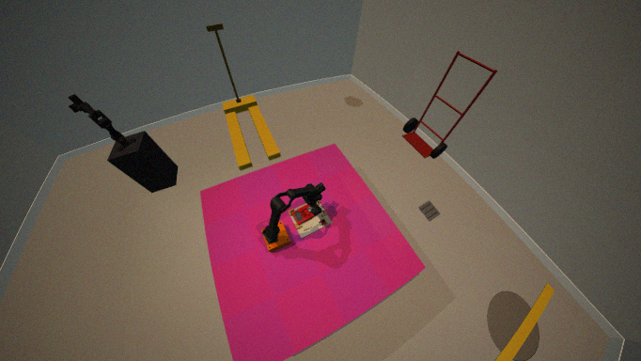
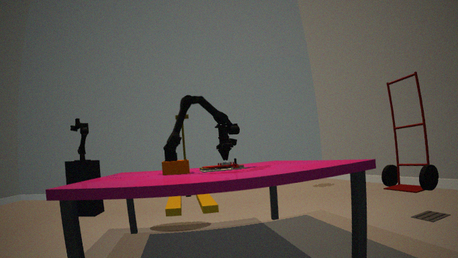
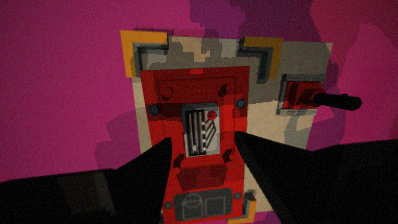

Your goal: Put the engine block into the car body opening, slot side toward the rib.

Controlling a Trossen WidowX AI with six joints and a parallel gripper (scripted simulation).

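The engine block (image 3: 196, 131), grey with black and white stripes and a red dot, stands in the middle of the red car body (image 3: 235, 75) (image 1: 303, 213) (image 2: 215, 166). It looks straight along the body; its grey top shows a little above the red in the exterior view. I cannot tell whether it is fully down, and the rib is not clear. My gripper (image 3: 203, 139) (image 2: 225, 159) is partly open, with no thing between its fingers. It points down just above the block, with a fingertip to each side and gaps between in the wrist view.
The car body lies on a pale board (image 3: 277, 135) (image 1: 305, 229) with yellow corner brackets (image 3: 150, 38). To its right in the wrist view is a red block (image 3: 296, 95) with a black lever (image 3: 342, 101) sticking out. My orange base (image 1: 277, 240) (image 2: 175, 167) stands beside the board on the pink table (image 1: 244, 282).
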